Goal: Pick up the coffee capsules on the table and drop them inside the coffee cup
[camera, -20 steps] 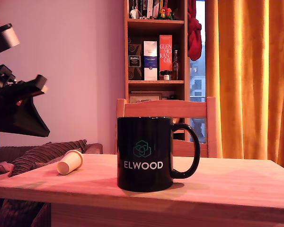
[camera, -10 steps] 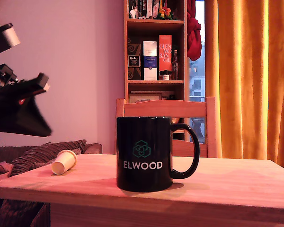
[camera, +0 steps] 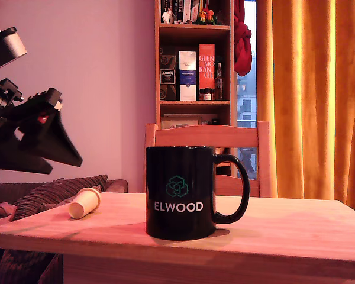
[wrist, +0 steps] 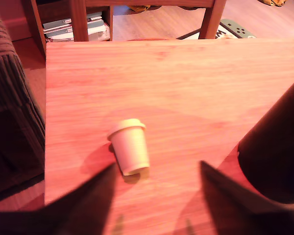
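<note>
- A single cream capsule point(camera: 85, 202) lies on its side on the table point(camera: 272, 228), to the exterior view's left of the cup point(camera: 180, 192) and well apart from it.
- Its long axis lies flat on the wood; in the exterior view the wide, rimmed end points toward the cup and up-right, and the narrow end points away toward the table's left edge.
- The cup stands upright, its handle on the exterior view's right and its "ELWOOD" lettering facing the camera. Its inside cannot be seen from either view.
- The gripper point(wrist: 154, 171) hangs above the table, farther from the cup than the capsule, with its jaws spread wide and holding nothing; in the wrist view the capsule's narrow end sits close to one dark fingertip point(wrist: 110, 171).
</note>
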Action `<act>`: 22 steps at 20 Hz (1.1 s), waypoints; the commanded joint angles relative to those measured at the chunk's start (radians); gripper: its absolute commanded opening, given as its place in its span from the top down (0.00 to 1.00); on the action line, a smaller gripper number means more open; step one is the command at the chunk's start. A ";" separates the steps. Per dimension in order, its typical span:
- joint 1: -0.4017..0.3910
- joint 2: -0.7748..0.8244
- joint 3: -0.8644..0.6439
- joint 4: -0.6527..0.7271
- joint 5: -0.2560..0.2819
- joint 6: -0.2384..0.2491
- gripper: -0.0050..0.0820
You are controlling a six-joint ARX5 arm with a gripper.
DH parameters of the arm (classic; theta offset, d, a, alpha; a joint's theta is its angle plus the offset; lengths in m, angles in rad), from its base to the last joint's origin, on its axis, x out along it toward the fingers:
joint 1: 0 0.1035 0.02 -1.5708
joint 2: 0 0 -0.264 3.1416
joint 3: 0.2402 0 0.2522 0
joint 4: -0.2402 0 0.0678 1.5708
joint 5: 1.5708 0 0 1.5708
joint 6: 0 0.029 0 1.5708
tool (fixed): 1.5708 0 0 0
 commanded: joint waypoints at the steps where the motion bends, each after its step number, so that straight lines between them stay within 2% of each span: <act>1: -0.003 -0.008 -0.003 0.003 0.002 -0.014 0.23; 6: -0.003 -0.008 -0.003 0.004 -0.009 -0.011 0.23; 9: -0.003 -0.006 -0.003 0.006 -0.011 -0.001 0.23; 10: -0.002 -0.003 -0.003 0.015 -0.022 0.018 0.23; 15: -0.002 0.083 -0.003 0.178 -0.027 0.043 0.23; 20: -0.002 0.239 -0.003 0.301 -0.026 0.044 0.23; 22: -0.002 0.296 -0.003 0.376 -0.026 0.062 0.23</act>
